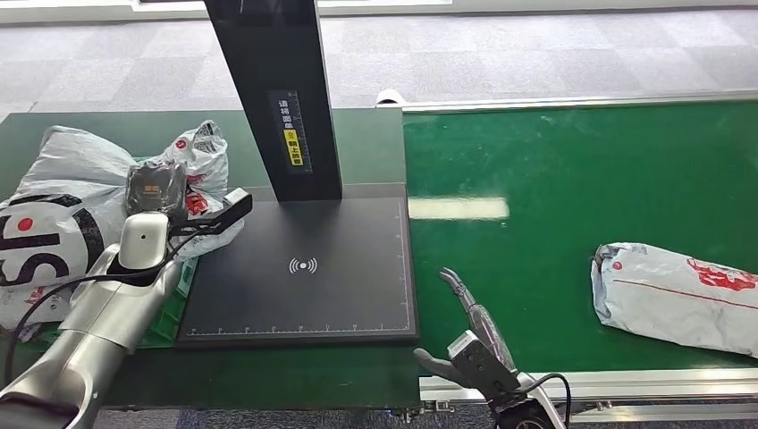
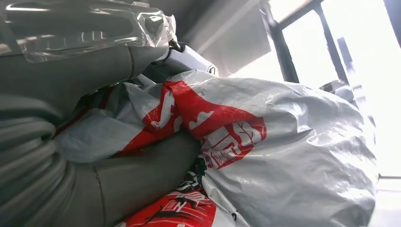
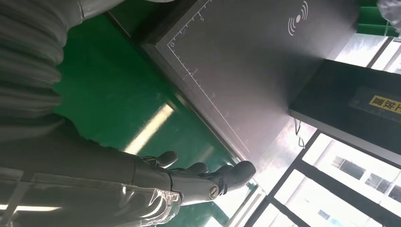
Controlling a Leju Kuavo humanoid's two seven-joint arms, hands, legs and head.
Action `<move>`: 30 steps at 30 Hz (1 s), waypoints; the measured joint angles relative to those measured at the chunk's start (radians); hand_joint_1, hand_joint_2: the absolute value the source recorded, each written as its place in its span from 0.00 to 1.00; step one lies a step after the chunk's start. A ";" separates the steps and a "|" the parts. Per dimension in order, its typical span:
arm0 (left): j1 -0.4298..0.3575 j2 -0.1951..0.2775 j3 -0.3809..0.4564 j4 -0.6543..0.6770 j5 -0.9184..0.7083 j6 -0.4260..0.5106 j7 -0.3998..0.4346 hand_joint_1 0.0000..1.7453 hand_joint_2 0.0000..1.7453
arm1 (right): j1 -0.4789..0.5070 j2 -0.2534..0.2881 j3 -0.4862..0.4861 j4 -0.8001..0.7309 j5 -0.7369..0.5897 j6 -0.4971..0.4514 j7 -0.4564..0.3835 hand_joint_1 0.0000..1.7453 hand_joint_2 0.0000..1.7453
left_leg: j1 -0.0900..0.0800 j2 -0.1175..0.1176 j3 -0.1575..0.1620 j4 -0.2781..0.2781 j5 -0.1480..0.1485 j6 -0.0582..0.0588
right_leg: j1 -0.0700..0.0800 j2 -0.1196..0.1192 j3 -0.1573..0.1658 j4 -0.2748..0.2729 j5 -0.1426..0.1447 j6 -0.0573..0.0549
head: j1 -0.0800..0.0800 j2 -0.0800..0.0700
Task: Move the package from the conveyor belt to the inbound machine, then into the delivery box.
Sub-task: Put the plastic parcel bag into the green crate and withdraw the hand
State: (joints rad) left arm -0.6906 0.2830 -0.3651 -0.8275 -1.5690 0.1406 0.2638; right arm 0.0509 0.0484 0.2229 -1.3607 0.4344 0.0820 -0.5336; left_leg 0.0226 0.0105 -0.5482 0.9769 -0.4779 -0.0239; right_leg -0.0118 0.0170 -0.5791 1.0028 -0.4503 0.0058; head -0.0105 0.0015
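A package [image 1: 684, 295] lies flat on the green belt [image 1: 572, 179], near its front edge and toward the right end, well apart from both hands. It is a grey-white plastic mailer with red print, crumpled and slack at its left end, so it looks soft and light, with contents that give little shape. The film is glossy and will probably slide under a flat push and slip out of a shallow pinch. The bunched left end, nearest the scanner, looks the best place to take hold: there the plastic is gathered into folds that fingers can close around. A grip on the smooth middle would likely just skate over the film. Expect the bag to sag and swing once lifted.

The right hand [image 1: 472, 335] hovers over the front edge of the belt, just right of the scanner pad [image 1: 304, 268], its fingers [image 3: 222, 172] spread loosely and holding nothing. The pad is bare, its wireless mark showing, with the black post [image 1: 273, 89] rising from its back edge.

The left hand [image 1: 156, 192] is out past the pad's left edge, among a pile of bags [image 1: 63, 206] at the left end of the tabletop [image 1: 357, 143]. In the left wrist view a red-and-white bag [image 2: 265, 151] lies pressed between the thumb and the fingers, so this hand appears to grip it, though how firmly I cannot tell.
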 joint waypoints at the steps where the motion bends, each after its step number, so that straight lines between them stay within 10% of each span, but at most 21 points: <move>1: -0.019 0.005 0.002 0.049 0.000 -0.037 -0.026 1.00 1.00 | 0.004 0.001 -0.003 -0.005 0.003 0.001 0.001 0.00 1.00 | 0.000 0.000 0.000 0.000 0.000 0.000 | 0.000 0.000 0.000 0.000 0.000 0.000 | 0.000 0.000; 5: -0.095 0.024 0.002 0.205 0.002 -0.163 -0.094 1.00 1.00 | 0.017 0.002 -0.009 -0.012 0.014 0.001 0.007 0.00 1.00 | 0.001 0.002 0.000 -0.001 0.000 -0.001 | 0.001 0.001 0.001 0.000 0.000 0.000 | 0.000 0.000; 9: -0.153 0.041 0.004 0.306 0.008 -0.257 -0.132 1.00 0.00 | 0.019 0.006 -0.009 -0.012 0.021 0.001 0.008 0.00 1.00 | 0.001 0.005 0.004 -0.002 -0.002 -0.003 | 0.001 0.004 0.004 0.001 -0.001 -0.002 | 0.000 0.000; 20: -0.186 0.065 0.070 0.408 0.017 -0.097 0.167 1.00 0.00 | 0.049 0.017 -0.010 -0.044 0.018 -0.009 0.037 0.00 1.00 | 0.003 0.009 0.005 -0.004 0.001 -0.006 | 0.003 0.010 0.001 0.002 0.002 -0.006 | 0.000 0.000; 25: -0.188 0.085 0.158 0.415 0.068 -0.018 0.157 0.52 0.00 | 0.050 0.017 -0.008 -0.051 0.011 -0.009 0.047 0.00 1.00 | 0.003 0.009 0.003 -0.003 0.001 -0.006 | 0.003 0.009 -0.002 0.002 0.002 -0.006 | 0.000 0.000; 30: -0.191 0.099 0.254 0.428 0.096 -0.146 0.113 0.43 0.00 | 0.042 0.020 -0.005 -0.049 0.010 -0.008 0.048 0.00 1.00 | 0.003 0.008 0.002 -0.003 0.001 -0.006 | 0.003 0.009 -0.003 0.002 0.002 -0.006 | 0.000 0.000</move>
State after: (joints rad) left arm -0.8819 0.3824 -0.1108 -0.3996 -1.4734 -0.0050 0.3764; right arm 0.0929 0.0687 0.2176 -1.4093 0.4443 0.0736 -0.4860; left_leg 0.0258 0.0186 -0.5467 0.9735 -0.4767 -0.0297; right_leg -0.0087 0.0259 -0.5817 1.0047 -0.4481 0.0000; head -0.0103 0.0015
